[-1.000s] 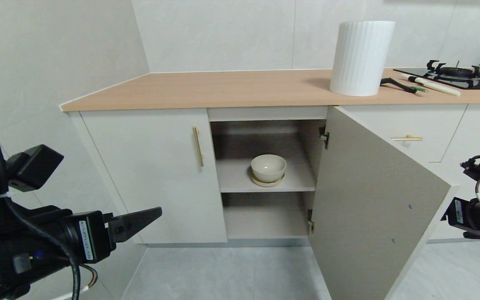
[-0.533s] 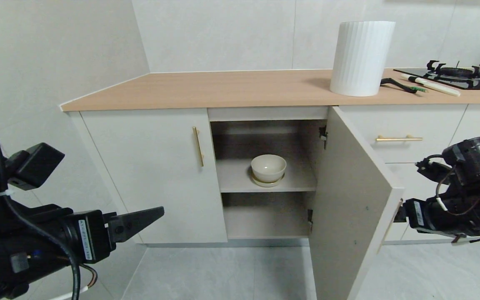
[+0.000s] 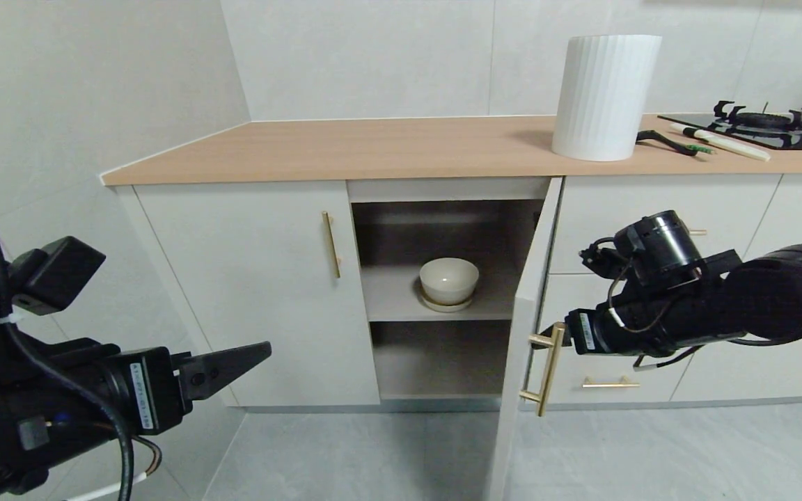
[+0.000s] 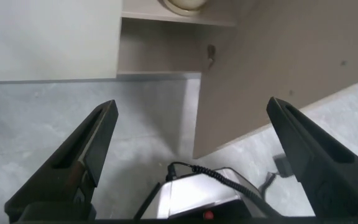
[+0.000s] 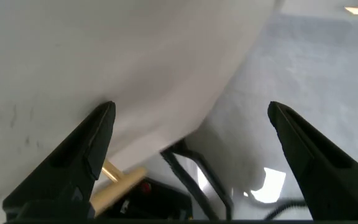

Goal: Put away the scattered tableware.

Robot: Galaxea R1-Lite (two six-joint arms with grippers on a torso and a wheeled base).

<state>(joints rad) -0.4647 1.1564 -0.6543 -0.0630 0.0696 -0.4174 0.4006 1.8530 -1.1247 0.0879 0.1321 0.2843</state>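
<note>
A cream bowl (image 3: 448, 280) sits on a small plate (image 3: 447, 305) on the middle shelf of the base cabinet; its base also shows in the left wrist view (image 4: 185, 5). The cabinet door (image 3: 523, 306) stands partly ajar, edge toward me, with its gold handle (image 3: 547, 369) facing right. My right gripper (image 3: 560, 335) is open and sits against the door's outer face (image 5: 135, 56) just above the handle (image 5: 120, 177); nothing is between its fingers (image 5: 191, 109). My left gripper (image 3: 262, 355) hangs low at the left, open and empty (image 4: 191, 109), well away from the cabinet.
On the wooden countertop (image 3: 373, 149) stand a tall white ribbed cylinder (image 3: 603, 97), a black-handled tool (image 3: 665, 142) and a long white utensil (image 3: 721, 142) beside a gas hob (image 3: 763, 125). The cabinet's left door (image 3: 255, 292) is shut. Drawers (image 3: 658, 209) lie to the right.
The cabinet door has swung from wide open to nearly edge-on, toward shut. My right arm has moved left with it, staying against its outer face. The left arm has barely moved.
</note>
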